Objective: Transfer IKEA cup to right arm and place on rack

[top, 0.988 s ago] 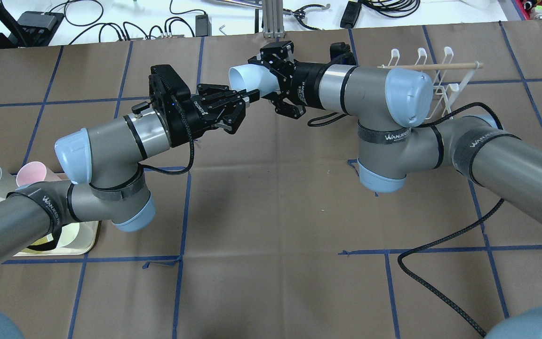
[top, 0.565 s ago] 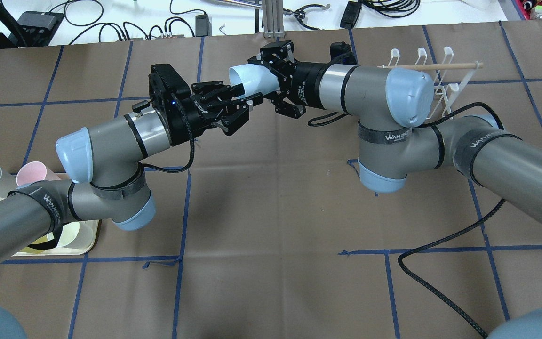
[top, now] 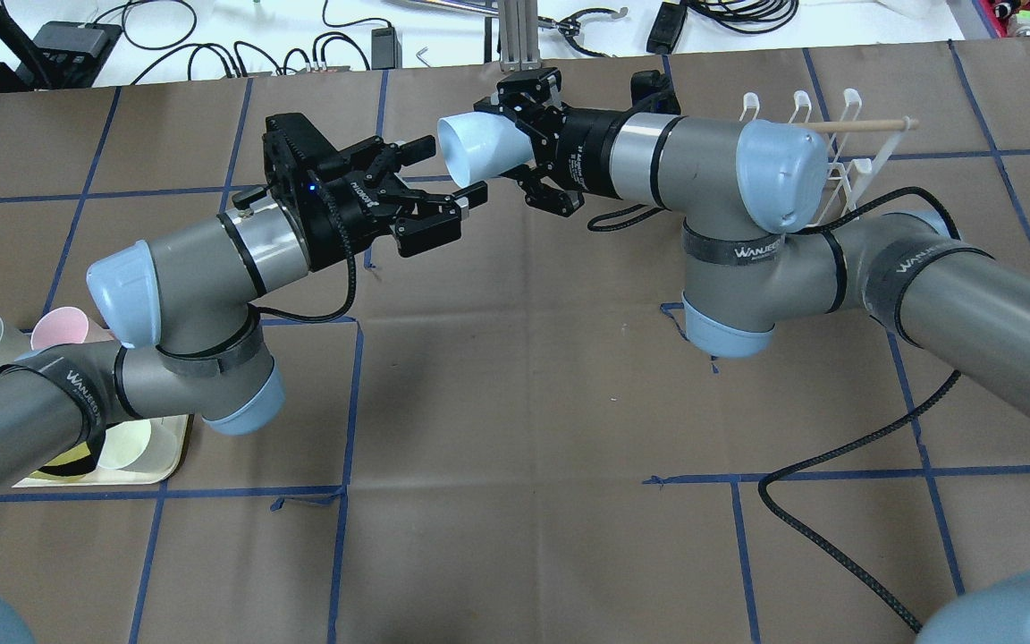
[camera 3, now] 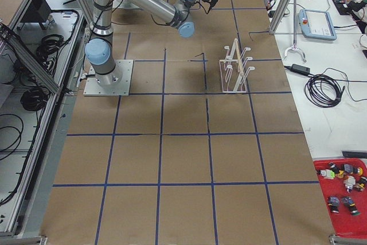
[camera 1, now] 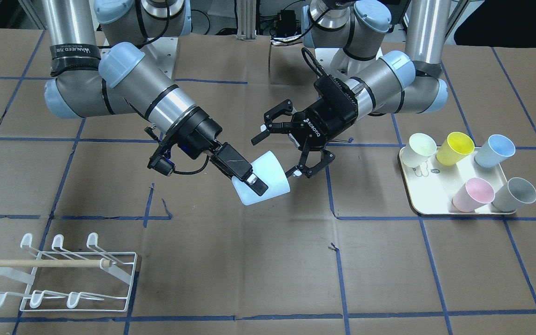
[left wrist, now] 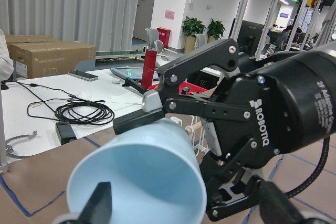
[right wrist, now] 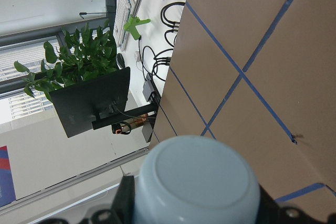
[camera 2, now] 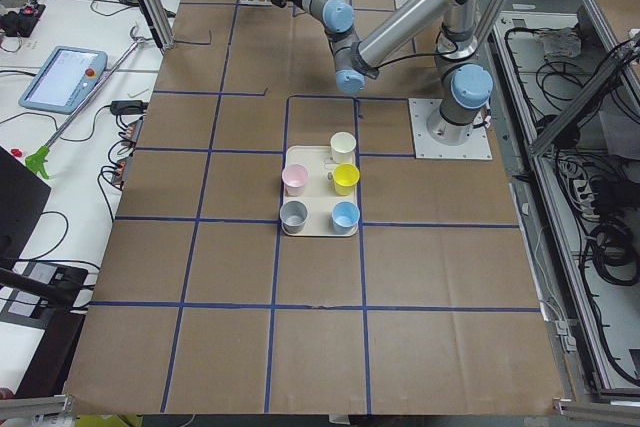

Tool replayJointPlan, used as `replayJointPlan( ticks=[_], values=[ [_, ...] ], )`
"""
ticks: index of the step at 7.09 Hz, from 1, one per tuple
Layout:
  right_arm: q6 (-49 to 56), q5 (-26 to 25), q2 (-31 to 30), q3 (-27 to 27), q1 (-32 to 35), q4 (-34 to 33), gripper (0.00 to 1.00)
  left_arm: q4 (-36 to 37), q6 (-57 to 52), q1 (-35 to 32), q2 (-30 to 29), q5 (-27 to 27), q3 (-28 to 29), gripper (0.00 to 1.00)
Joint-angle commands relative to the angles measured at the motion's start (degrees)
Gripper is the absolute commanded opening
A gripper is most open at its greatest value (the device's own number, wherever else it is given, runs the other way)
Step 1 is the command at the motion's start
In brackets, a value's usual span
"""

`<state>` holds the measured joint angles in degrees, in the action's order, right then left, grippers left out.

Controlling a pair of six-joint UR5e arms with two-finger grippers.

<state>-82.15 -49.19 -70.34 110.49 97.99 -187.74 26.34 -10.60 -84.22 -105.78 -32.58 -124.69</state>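
Note:
A pale blue cup (top: 477,143) is held in the air over the table's middle, lying on its side. My right gripper (top: 517,141) is shut on its base end; this also shows in the front view (camera 1: 253,182), with the cup (camera 1: 268,179) pointing toward my left arm. My left gripper (top: 454,170) is open, its fingers spread on either side of the cup's mouth without touching it. The left wrist view looks into the cup's mouth (left wrist: 142,179). The right wrist view shows the cup's base (right wrist: 197,182). The white wire rack (top: 837,148) with its wooden dowel stands behind my right arm, and it stands empty in the front view (camera 1: 63,274).
A cream tray (camera 1: 435,207) with several coloured cups stands on my left side, partly under my left arm in the overhead view (top: 162,461). A black cable (top: 837,461) loops across the table on the right.
My left gripper has let go of the cup's rim, opened wide and drawn back to the left. My right gripper has kept the cup and shifted slightly away from the robot.

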Motion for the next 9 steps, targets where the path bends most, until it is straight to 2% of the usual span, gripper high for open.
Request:
replayJointPlan(
  ticks=[1, 2, 3, 4, 5, 6, 7, 8, 9],
  values=[
    [3.2, -0.03, 0.64, -0.37, -1.39, 0.09, 0.36, 0.11, -0.04, 8.07, 0.49, 0.76, -0.12, 0.98],
    [6.1, -0.11, 0.55, -0.37, -3.22, 0.27, 0.36, 0.03, -0.21, 9.33, -0.73, -0.02, 0.32, 0.98],
    [10.65, -0.55, 0.03, -0.54, -5.77, 0.35, 0.31, -1.45, -0.22, 9.34, -1.09, -2.11, 0.5, 0.98],
    [19.14, -0.9, -0.15, -1.06, -8.49, 0.44, 0.27, -3.3, 0.05, 9.34, -1.7, -11.44, 1.46, 0.98],
    [29.75, -1.08, -0.15, -1.68, -10.26, 0.62, 0.27, -11.93, 0.14, 8.56, -1.36, -19.63, 4.86, 0.98],
    [42.65, -3.08, -0.15, -2.47, -11.49, 1.05, 0.18, -20.98, 0.14, 7.76, -1.18, -24.06, 9.59, 0.99],
    [55.83, -8.84, -0.06, -3.09, -12.37, 1.15, 0.17, -30.38, 0.22, 5.84, -0.92, -29.24, 14.51, 0.99],
    [68.4, -16.64, 0.2, -3.53, -13.25, 1.15, 0.16, -41.09, 0.31, 3.21, -0.39, -37.9, 19.35, 0.99],
    [79.49, -21.51, 0.46, -3.79, -14.13, 1.15, 0.16, -50.68, 2.05, 0.05, 0.22, -44.08, 23.75, 0.99]
  ],
)
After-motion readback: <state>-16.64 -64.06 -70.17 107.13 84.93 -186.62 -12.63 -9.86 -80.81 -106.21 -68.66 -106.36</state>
